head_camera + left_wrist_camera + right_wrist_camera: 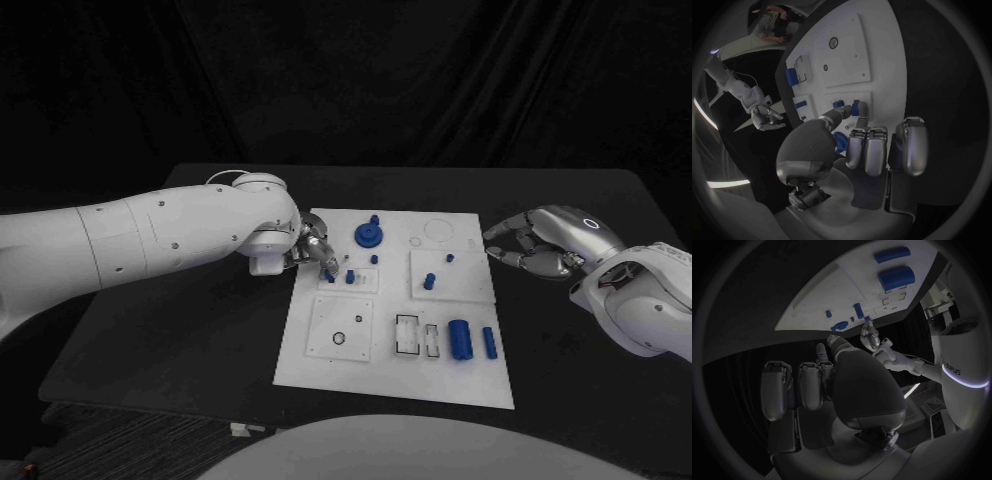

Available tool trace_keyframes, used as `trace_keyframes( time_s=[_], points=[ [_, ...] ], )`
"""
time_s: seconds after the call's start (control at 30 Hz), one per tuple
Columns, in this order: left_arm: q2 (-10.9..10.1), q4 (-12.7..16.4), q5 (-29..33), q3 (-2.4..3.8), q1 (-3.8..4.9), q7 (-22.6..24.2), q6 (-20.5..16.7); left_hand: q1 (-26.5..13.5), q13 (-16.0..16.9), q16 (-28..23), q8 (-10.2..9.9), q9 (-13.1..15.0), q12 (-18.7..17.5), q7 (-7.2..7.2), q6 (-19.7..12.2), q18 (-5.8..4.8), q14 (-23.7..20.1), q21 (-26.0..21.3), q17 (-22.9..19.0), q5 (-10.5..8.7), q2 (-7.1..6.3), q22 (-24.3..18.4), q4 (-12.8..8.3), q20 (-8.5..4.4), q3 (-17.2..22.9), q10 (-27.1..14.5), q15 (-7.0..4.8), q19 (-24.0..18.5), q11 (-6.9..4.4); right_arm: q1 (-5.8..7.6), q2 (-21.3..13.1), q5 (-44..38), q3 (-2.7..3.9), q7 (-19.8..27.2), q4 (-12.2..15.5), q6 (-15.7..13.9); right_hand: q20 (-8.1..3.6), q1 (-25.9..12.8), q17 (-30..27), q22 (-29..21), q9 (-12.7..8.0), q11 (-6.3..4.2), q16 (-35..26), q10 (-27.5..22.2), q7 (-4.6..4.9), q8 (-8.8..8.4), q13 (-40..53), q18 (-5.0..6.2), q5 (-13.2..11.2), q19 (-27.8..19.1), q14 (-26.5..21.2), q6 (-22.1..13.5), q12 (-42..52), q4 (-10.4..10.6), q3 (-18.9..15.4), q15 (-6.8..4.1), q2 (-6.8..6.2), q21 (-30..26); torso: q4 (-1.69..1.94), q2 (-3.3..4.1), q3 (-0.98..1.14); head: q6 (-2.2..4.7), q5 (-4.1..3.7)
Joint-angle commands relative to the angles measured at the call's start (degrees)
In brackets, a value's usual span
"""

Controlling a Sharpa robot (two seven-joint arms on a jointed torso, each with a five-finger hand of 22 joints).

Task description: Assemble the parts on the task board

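Note:
The white task board [335,372] lies mid-table. My left hand [306,247] hangs over the board's left edge. Its thumb and a finger pinch a small blue peg [856,107] at the small square block [366,285], beside another peg [351,274]. A blue gear [371,234] stands just behind them. Two more pegs [430,281] stand in the right block. A thick blue cylinder [460,339] and a blue bar [490,343] lie at the board's front right. My right hand [538,246] hovers off the board's right edge, with its fingers curled in and nothing seen in them.
Empty slots [410,335] and a round hole [340,338] mark the board's front half. Ring outlines [438,229] sit at its back right. Bare black table [173,330] surrounds the board on all sides.

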Motion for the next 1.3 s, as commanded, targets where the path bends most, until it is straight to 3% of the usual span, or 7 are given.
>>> trace_keyframes(
  time_s=[0.03,1.3],
  points=[
    [-0.04,0.14,0.07,-0.02,-0.29,0.32,0.17,0.10,15.10,0.15,-0.38,-0.03,0.20,-0.17,-0.14,0.65,5.85,-0.09,15.10,0.35,0.46,11.16,-0.64,-0.13,1.00,5.99,-0.42,0.08,-0.43,-0.18,0.02,-0.17,0.03,-0.29,0.00,-0.27,0.31,0.56,-0.07,13.12,-0.05,-0.08,-0.34,1.26,-0.09,-0.27,-7.50,-0.75,0.21,3.06,2.68,0.33,-0.04,-0.02,0.36,0.15,-0.16,-0.36,-0.01,-0.01,0.00,-0.01,-0.02],
    [-0.40,0.01,0.06,-0.03,-0.85,-1.10,0.41,0.48,15.10,0.15,-0.36,0.19,0.20,-0.09,-0.29,0.68,5.85,-0.26,15.10,0.32,0.63,11.15,-1.15,-0.11,1.58,5.99,-0.36,-0.01,-0.36,-0.32,-0.11,-0.17,0.03,-0.59,0.04,0.39,0.33,0.52,-0.19,13.11,-0.11,-0.09,-0.38,1.22,-0.08,-0.31,-7.60,-0.75,0.43,3.06,2.67,0.37,-0.11,-0.05,0.47,0.16,-0.25,-0.38,0.00,-0.01,0.01,-0.01,0.22]
  ],
)
